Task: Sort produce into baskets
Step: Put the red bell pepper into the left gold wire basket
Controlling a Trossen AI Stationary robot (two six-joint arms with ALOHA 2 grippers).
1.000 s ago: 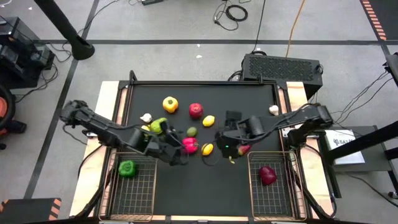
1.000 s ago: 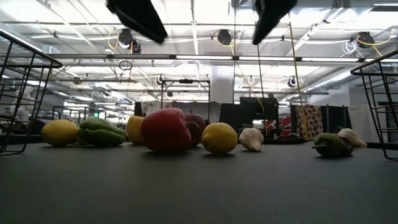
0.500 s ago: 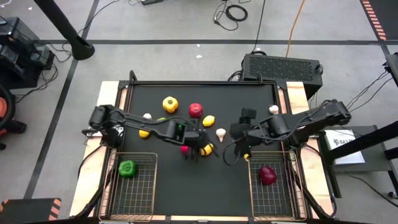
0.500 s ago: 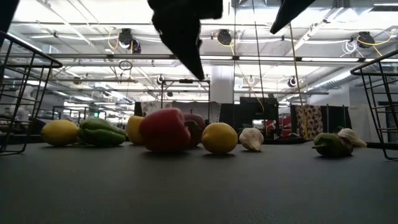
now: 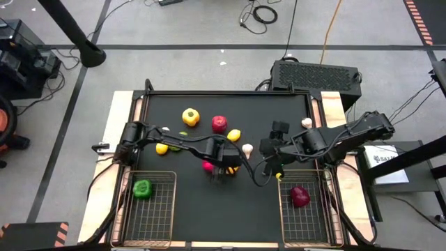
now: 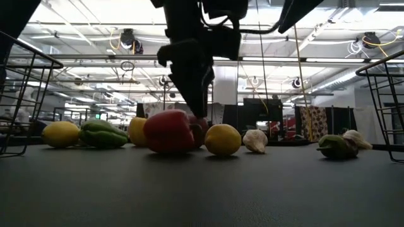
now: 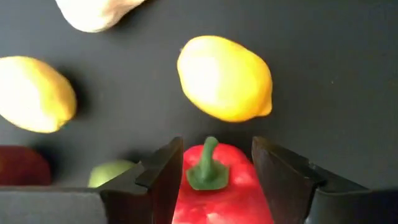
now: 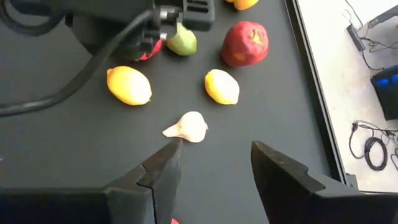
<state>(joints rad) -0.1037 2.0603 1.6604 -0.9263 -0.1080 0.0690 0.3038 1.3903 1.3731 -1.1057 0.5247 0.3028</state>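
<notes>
**Left hand straddled the red pepper; right hand waited apart**

In the high view, at the 8 o'clock corner of the black desk (image 5: 279, 111), the left gold-rimmed wire-mesh basket (image 5: 149, 209) held one green toy pepper (image 5: 142, 187). Up from it, the left arm reached in from 9 o'clock toward the desk's middle.

The left hand (image 7: 214, 177) stood directly over the glossy pink-red toy pepper (image 7: 214, 193), one dark finger on each side of it. The pepper lay on its side, its green stem pointing sideways between the fingers. The fingers were at a medium spread, just beside the pepper's shoulders; whether they already touched it I could not tell. The low view showed the hand down at the pepper's top. A yellow toy lemon (image 7: 225, 78) lay just past the stem, near enough to be nudged.

The left hand was plainly the nearer one to this pepper. A grip seemed the step in hand, with the left basket lying back toward 8 o'clock.

Toward 3 o'clock, the right hand (image 8: 214, 165) hovered half open and empty, a white toy garlic bulb (image 8: 186, 127) ahead of it. At 4 o'clock, the right wire-mesh basket (image 5: 301, 216) held a dark red piece.
</notes>
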